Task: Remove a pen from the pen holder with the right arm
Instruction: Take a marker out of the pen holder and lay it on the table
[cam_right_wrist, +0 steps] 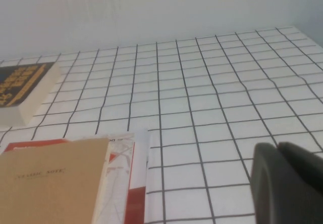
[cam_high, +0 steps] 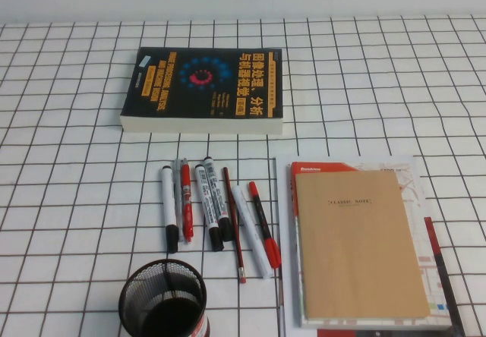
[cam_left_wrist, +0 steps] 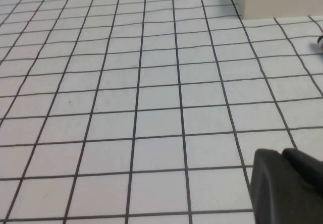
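Black wire-mesh pen holder [cam_high: 129, 307] looks empty, with red and white pens [cam_high: 209, 200] rowed just beyond it. Right gripper [cam_right_wrist: 282, 183] is parked near the tan notebook [cam_right_wrist: 50, 183], closed on nothing. Left gripper [cam_left_wrist: 285, 188] is parked over bare cloth, its grip untellable.

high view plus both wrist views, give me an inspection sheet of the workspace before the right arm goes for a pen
surface: white grid-lined cloth, lying flat
job's things: mesh pen holder at the near edge, no pen sticking out; pens lie in a row on the cloth just beyond it
clutter: black book on the far side; tan notebook on top of a stack to the right
grippers: left gripper over bare cloth, seen only in its wrist view; right gripper shut, empty, above cloth near the notebook stack
cables: nothing seen
surroundings: plain pale wall behind the table
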